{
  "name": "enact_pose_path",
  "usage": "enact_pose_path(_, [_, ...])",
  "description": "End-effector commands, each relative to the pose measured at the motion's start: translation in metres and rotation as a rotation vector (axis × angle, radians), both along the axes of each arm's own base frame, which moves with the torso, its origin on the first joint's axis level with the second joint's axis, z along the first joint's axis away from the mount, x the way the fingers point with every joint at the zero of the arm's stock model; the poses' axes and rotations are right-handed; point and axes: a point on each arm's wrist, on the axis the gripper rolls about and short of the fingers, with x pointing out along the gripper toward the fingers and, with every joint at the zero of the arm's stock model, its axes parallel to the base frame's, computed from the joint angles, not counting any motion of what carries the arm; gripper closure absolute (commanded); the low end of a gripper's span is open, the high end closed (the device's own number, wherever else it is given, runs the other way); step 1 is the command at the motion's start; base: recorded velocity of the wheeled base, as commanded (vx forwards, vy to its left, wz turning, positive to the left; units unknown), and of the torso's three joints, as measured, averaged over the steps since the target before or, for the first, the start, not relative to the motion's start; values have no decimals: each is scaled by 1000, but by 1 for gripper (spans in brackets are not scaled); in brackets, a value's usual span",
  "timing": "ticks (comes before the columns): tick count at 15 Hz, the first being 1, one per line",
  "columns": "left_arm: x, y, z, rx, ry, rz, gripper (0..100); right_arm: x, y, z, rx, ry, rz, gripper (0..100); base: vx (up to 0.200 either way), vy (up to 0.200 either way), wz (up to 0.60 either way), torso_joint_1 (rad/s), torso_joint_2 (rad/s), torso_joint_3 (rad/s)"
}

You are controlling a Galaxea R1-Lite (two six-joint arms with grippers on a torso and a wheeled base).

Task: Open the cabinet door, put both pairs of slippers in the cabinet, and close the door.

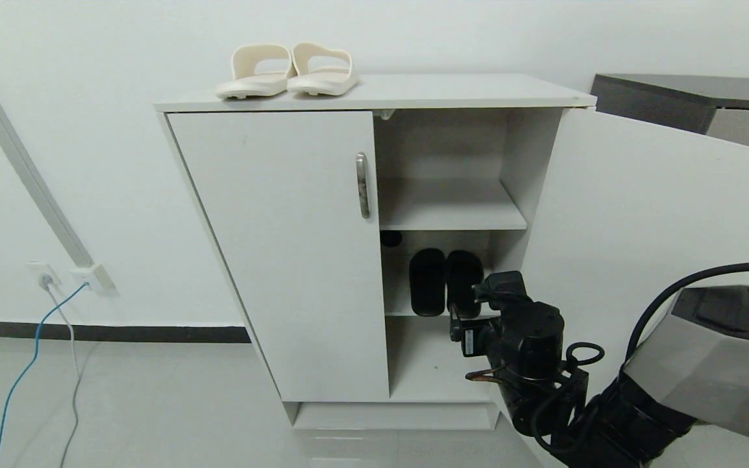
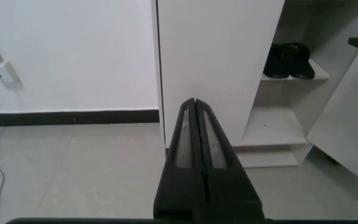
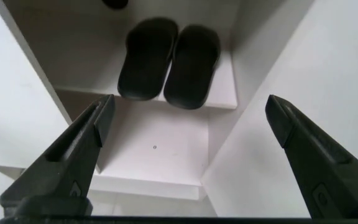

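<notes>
The right end effector (image 1: 469, 309), jaws wide, faces the black slippers (image 1: 445, 281) on the middle shelf (image 1: 399, 307); a clumsy grab could shove the cream slippers (image 1: 287, 70) off the cabinet top (image 1: 465, 88).

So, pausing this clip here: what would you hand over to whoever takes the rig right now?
Left end effector: shut, empty, held back from the cabinet and facing it.
Right end effector: open, empty, at the open compartment, facing the black slippers without touching them.
Black slippers: side by side on the middle shelf.
Cream slippers: on the cabinet top, above the closed left door.
Done: right door open, black pair in.
Left: put the cream pair inside, close the right door.
</notes>
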Motion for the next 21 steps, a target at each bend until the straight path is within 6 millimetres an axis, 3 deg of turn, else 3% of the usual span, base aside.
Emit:
enact_pose_path(1, [0, 0, 0, -1, 1, 1, 100, 0, -1, -2, -6, 6, -2, 0, 0, 0, 0, 2, 2, 203])
enact_pose_path(6, [0, 0, 0, -3, 1, 0, 100, 0, -2, -3, -8, 8, -3, 0, 0, 0, 0, 5, 4, 109])
enact_pose_path(21, [0, 0, 0, -3, 1, 0, 100, 0, -1, -3, -7, 7, -3, 0, 0, 200, 0, 2, 2, 7])
